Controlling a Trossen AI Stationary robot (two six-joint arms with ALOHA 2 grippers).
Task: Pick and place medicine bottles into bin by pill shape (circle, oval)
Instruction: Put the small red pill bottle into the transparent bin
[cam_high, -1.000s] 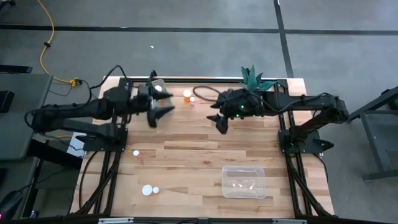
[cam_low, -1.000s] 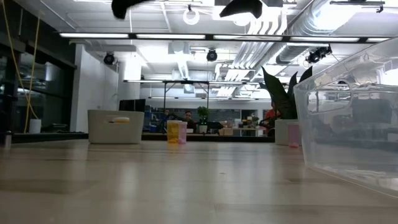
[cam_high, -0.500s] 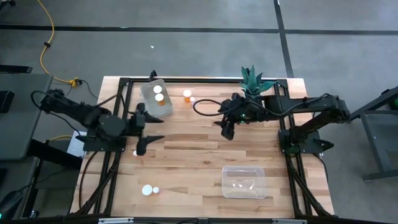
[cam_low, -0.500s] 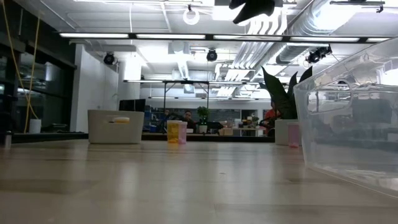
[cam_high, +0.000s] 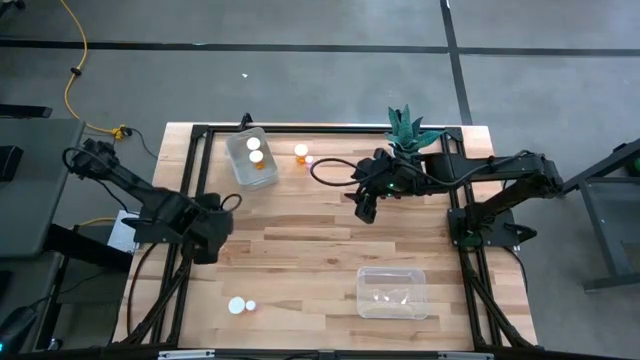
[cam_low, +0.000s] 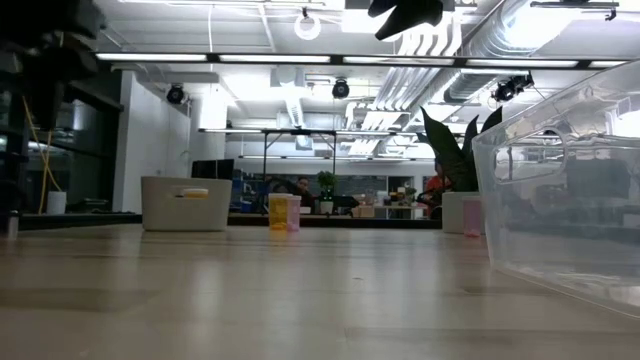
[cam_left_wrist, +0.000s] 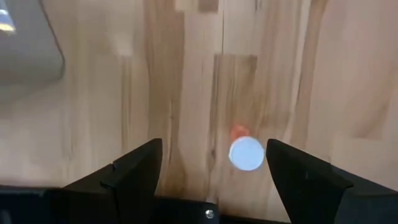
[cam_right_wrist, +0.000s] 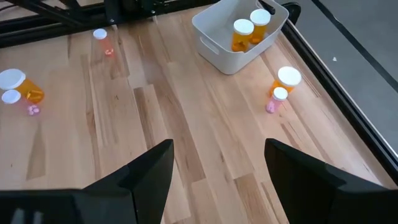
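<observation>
Left end effector (cam_left_wrist: 211, 168), fingers apart, hovered over small white-capped reddish bottle (cam_left_wrist: 245, 151); bottle sat toward 3 o'clock finger, apparently off-centre, could topple.

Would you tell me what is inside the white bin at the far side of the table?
The white bin holds two upright amber medicine bottles with white caps. Its floor beneath and behind them is hidden, so anything smaller there cannot be seen.

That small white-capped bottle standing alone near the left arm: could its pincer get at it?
Probably yes. The left pincer hangs open right above the bottle, whose cap shows between its fingers, with only bare table around it.
</observation>
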